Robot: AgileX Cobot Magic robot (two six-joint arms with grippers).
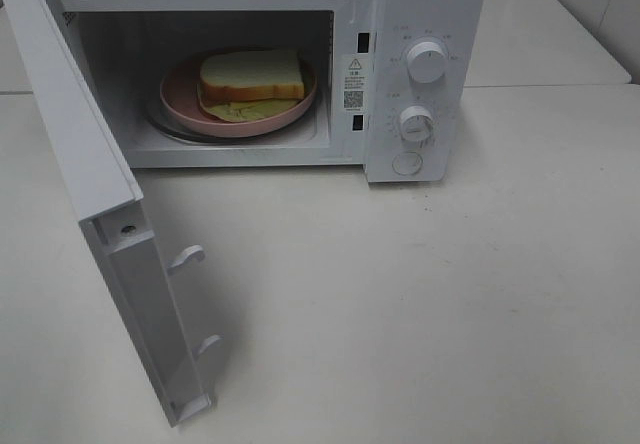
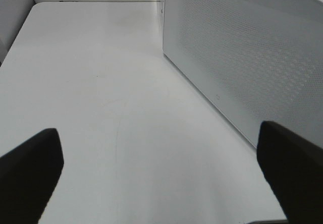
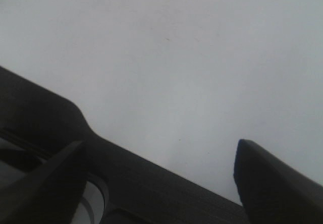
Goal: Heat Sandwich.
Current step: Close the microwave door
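Well, the white microwave [image 1: 420,24] stands on the white table [image 1: 450,294] with its door [image 1: 70,134] swung wide; the sandwich [image 1: 250,74] lies inside on a round pink plate [image 1: 180,99]; a warning sticker [image 1: 354,82] with a triangle and QR code sits by the cavity, its print too small to read, like the marks around the two knobs [image 1: 427,62]; left gripper [image 2: 156,128] and right gripper [image 3: 159,144] both have their fingers spread apart over bare tabletop, nothing between them.

The sandwich [image 1: 251,76], thick pale bread with tan crust and yellow-green filling showing at its lower edge, lies flat on a pink plate [image 1: 180,99] inside the open microwave [image 1: 420,24].
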